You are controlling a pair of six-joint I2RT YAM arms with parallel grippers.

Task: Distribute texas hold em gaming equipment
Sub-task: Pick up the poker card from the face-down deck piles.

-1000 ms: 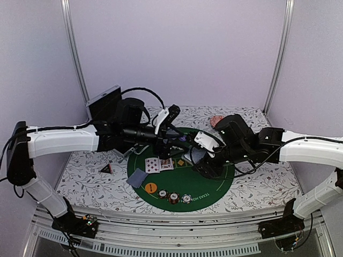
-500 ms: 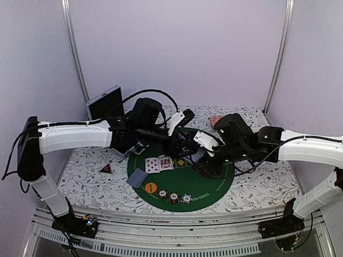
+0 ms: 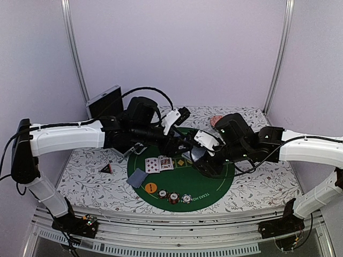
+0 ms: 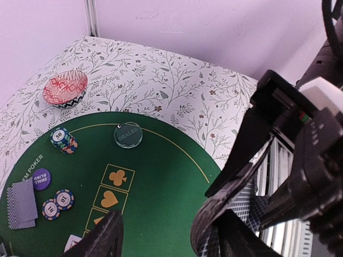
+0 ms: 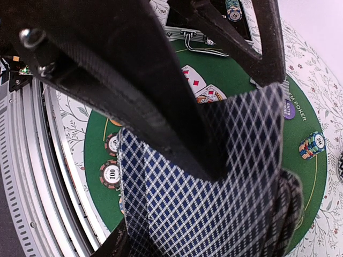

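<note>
Your right arm bent in from the side, right gripper (image 3: 203, 160) clamped on the deck of cards (image 5: 214, 182) low above the green mat (image 3: 214, 184). Just behind, your outstretched left arm held the left gripper (image 4: 169, 241) spread apart beside it.

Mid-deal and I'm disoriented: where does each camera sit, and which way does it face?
Top external: above and behind the bases, looking down at the green mat; left arm and right arm show.
Left wrist: above the mat, facing the pink dish; its own open fingers show at the bottom.
Right wrist: looking down past its own fingers, shut on the cards.
Both wrist views share the purple disc.
</note>
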